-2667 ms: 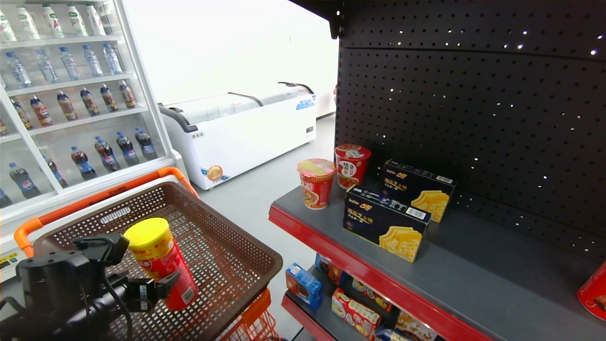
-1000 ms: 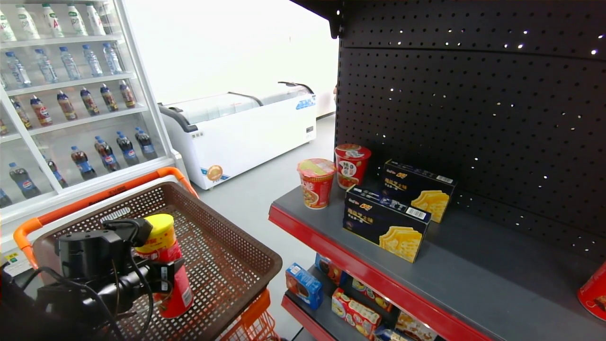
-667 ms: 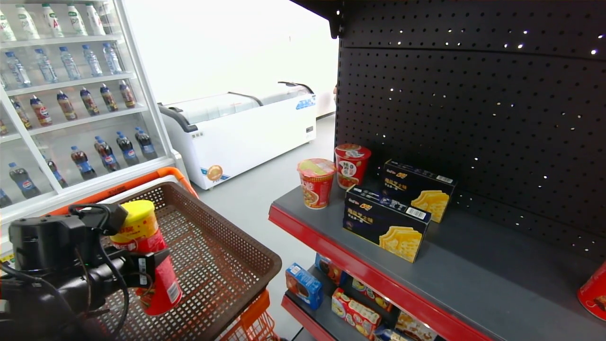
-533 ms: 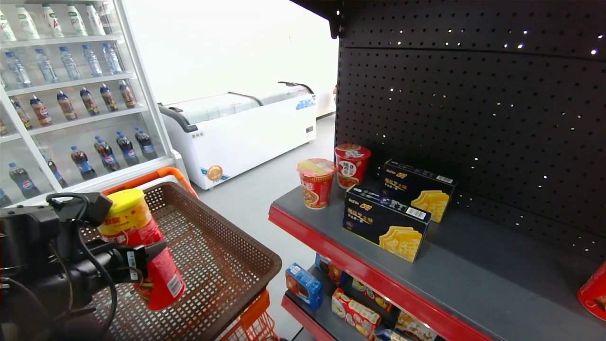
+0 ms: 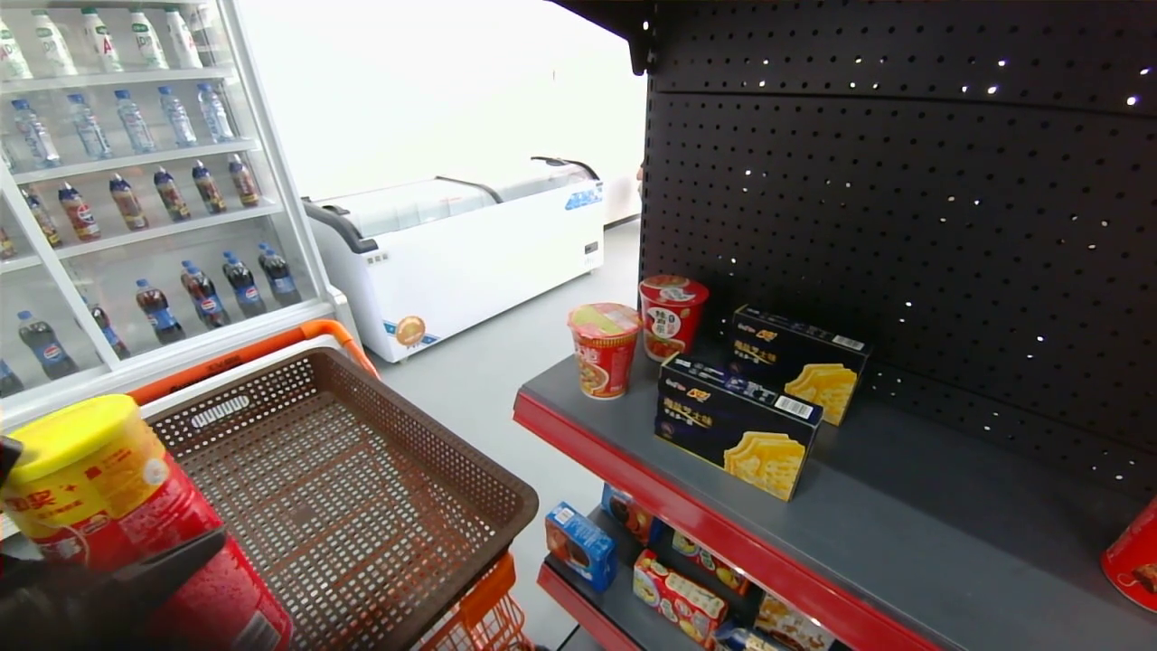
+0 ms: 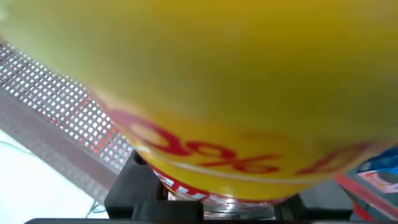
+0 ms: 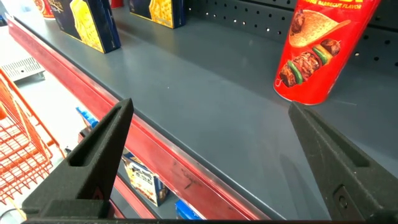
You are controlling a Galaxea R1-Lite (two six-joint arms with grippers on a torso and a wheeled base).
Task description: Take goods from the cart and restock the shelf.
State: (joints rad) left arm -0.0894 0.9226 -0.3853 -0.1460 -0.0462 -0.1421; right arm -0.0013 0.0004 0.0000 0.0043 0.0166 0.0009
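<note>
A red can with a yellow lid [image 5: 108, 506] hangs tilted at the lower left, above the near corner of the brown cart basket [image 5: 434, 452]. My left gripper [image 5: 108, 579] is shut on it, with a dark finger across the can's body. In the left wrist view the can's yellow lid [image 6: 217, 93] looms very close. The grey shelf [image 5: 886, 533] with a red front edge is at the right. My right gripper [image 7: 217, 168] hovers open over the shelf [image 7: 205, 106], with nothing between its fingers, near a standing red snack can [image 7: 317, 50].
On the shelf stand two cup noodles [image 5: 604, 348], two dark blue boxes [image 5: 737, 425] and a red can [image 5: 1134, 556] at the right edge. Lower shelves hold small packs [image 5: 583, 542]. A drinks fridge [image 5: 136, 199] and a white chest freezer [image 5: 461, 244] stand behind the cart.
My left gripper has lifted the can up out of the basket and drawn it back to the lower left, close to the head camera. The basket now shows no goods.
</note>
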